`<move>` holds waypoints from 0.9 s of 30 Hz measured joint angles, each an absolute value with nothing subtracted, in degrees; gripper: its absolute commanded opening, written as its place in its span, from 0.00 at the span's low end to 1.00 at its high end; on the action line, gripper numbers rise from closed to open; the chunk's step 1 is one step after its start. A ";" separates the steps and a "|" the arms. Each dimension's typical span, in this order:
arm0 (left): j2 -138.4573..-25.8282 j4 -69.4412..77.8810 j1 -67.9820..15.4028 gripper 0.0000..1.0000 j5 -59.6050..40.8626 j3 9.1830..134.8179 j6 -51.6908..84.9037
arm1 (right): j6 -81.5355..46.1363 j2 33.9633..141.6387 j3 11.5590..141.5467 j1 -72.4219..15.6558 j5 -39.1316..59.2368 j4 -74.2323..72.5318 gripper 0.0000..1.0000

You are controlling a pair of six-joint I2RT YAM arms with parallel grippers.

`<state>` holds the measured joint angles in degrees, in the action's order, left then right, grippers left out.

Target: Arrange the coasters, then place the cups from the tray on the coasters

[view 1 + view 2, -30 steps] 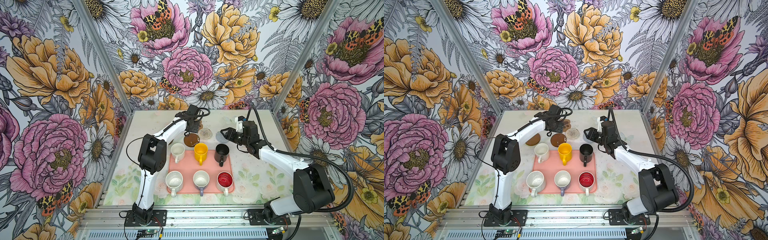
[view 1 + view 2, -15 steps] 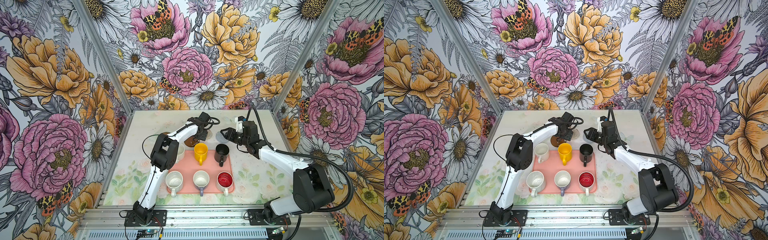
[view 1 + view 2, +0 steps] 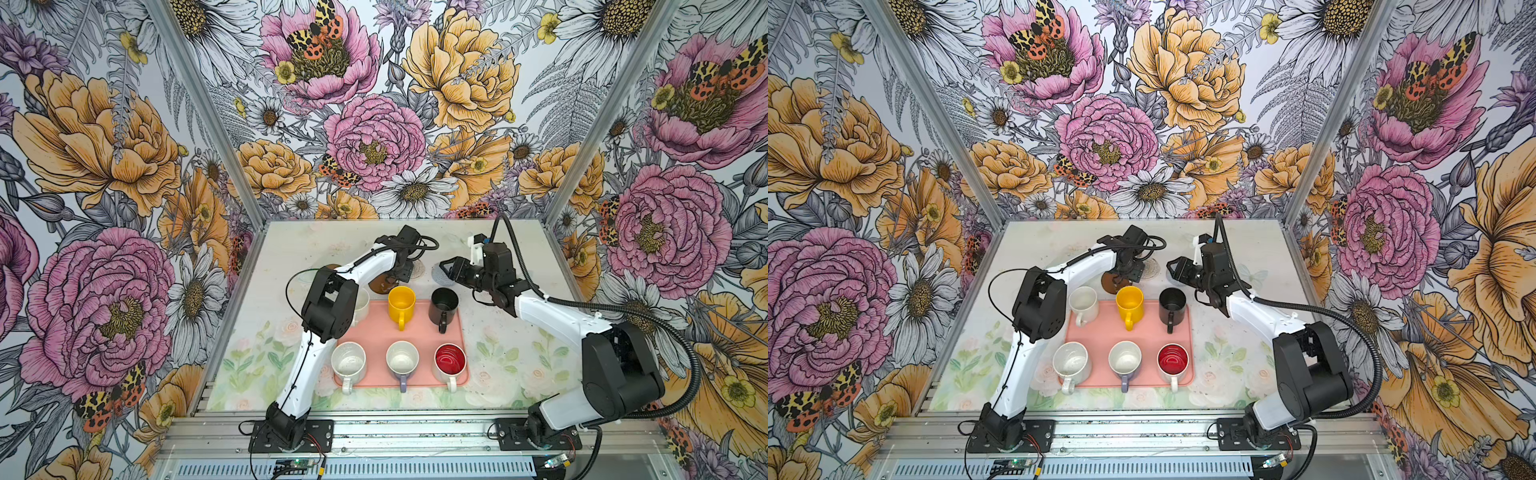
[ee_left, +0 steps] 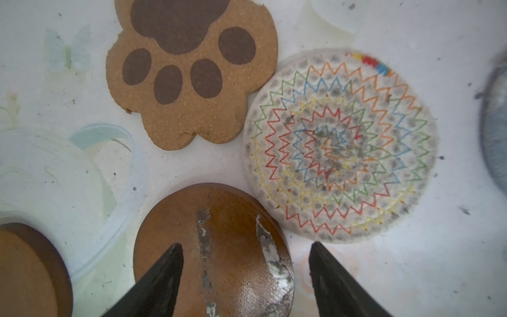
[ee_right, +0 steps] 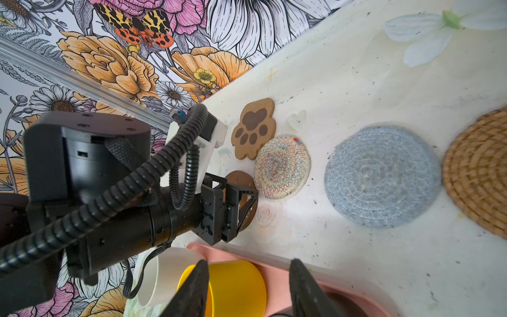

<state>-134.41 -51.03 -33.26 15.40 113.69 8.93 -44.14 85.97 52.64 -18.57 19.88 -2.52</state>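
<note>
**Fig.: coaster stage, all six cups on the tray (image 3: pixel 419 332).**

**L arm.** Your L gripper (image 4: pixel 244 245) hung open, jaws well apart, w/ nothing clamped btw. them. It was poised over a dark brown disc (image 4: pixel 227 208). One fingertip (image 4: pixel 172 255) lay over the disc's face and the other past its rim, over bare table (image 4: pixel 411 274). Whether the tips touched the disc can't be told.
- Just ahead of the tips lay the patterned disc (image 4: pixel 340 145), rim to rim w/ the brown one.
- Further ahead was the paw-shaped coaster (image 4: pixel 192 82), edge against the patterned disc.
- A second dark brown disc (image 4: pixel 27 269) sat outboard of the finger that was over the first disc, and apart from that disc.

**R arm.** Your R gripper (image 5: pixel 248 262) was likewise open and empty, jaws parted, hovering near the tray's far edge.
- The yellow mug (image 5: pixel 236 285) stood low, just behind its tips in the wrist view, w/ the white mug (image 5: pixel 164 274) beside that.
- The black mug (image 3: pixel 444 299) was just beside the gripper in both top views.
- Ahead of the tips, on the table, lay the pale blue woven disc (image 5: pixel 382 177) and, just beside it, the rattan disc (image 5: pixel 477 173).
- The speckled mug (image 3: pixel 348 359), lavender mug (image 3: pixel 402 358) and red-lined mug (image 3: pixel 450 359) stood in the tray's row farthest from both grippers.
</note>
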 measured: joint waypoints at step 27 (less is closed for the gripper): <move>-132.92 -48.84 -28.71 0.68 15.94 107.90 9.23 | -44.18 85.97 52.64 -18.57 20.25 -2.66 0.50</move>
<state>-132.92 -48.84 -28.71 15.94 107.90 9.23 -44.18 85.97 52.64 -18.57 20.25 -2.66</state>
